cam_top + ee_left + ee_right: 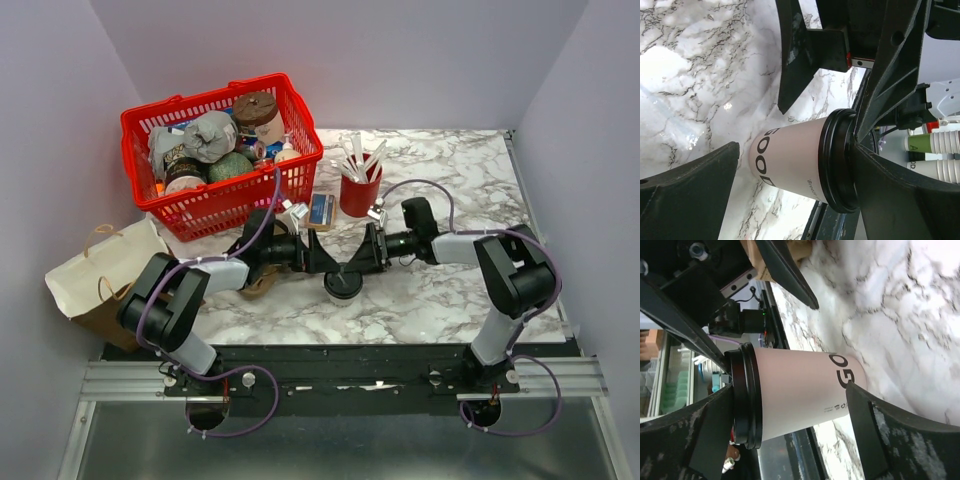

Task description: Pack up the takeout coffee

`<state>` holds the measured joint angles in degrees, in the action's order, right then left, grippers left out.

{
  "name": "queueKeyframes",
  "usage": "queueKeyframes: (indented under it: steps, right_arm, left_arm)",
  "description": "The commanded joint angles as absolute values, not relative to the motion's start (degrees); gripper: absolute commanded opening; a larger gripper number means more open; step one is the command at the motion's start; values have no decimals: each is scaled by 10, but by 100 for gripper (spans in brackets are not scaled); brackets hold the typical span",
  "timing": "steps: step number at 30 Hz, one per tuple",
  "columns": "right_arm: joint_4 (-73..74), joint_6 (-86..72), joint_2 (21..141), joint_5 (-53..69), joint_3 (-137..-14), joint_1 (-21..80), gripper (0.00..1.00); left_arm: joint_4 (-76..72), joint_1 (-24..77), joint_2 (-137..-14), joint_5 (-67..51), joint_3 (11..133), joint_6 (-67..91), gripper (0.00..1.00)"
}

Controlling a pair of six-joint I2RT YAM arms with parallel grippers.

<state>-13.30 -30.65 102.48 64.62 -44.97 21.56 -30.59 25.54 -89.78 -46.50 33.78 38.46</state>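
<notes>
Takeout coffee (342, 286) stands upright on the marble table (450, 290), centre front, btwn the two arms. From above its black lid (837, 165) shows, with a strip of the cup wall under it.

Left gripper (325, 262) reaches in from the left and right gripper (365, 258) from the right, tips facing each other just behind the cup. Both sets of jaws are spread wide, nothing clamped.

Left wrist view: the cup lies sideways in frame. One finger (690, 195) sits low by the base w/ a sliver of table btwn it and the cup wall. The other (905, 200) covers part of the lid rim; touching or just in front, can't tell.

Right wrist view: one finger (685, 440) overlaps the lid edge, the other (900, 440) cuts across the base and the print. Contact not readable.

Lettering shows in part only: "OOD" on one side, "GO" on the other. The small print is too fine to read. Each wrist cam also catches the other arm's fingers beyond the cup, cut off at frame top.

Red basket (230, 200) sits back left, stuffed w/ wrapped items and a brown-topped tub (256, 108). The contents overlap and are hard to tell apart. Red cup (359, 195) w/ white cutlery stands just right of it. A small blue item (322, 209) lies btwn them, unclear what. Paper bag (90, 285) sits at the table's left edge, partly behind the left arm. A tan thing (262, 284) under that arm is mostly hidden.
</notes>
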Motion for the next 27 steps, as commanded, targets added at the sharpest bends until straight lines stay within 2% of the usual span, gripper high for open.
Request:
queueKeyframes:
  steps: [1, 10, 16, 22, 27]
  right_arm:
    - [-30, -271, 1007, 572, -434, 206, 96]
    - [-2, -222, 933, 564, -464, 201, 100]
    - [92, -130, 893, 564, -499, 198, 100]
    - [213, 96, 831, 558, -547, 196, 100]
    - [287, 310, 779, 533, -572, 220, 100]
  left_arm:
    - [-269, 250, -874, -472, 368, 353, 99]
    - [-231, 250, -839, -481, 420, 327, 98]
    - [-144, 250, -803, -468, 440, 247, 99]
    - [0, 250, -774, -456, 464, 113, 99]
    - [74, 238, -714, -406, 465, 76, 98]
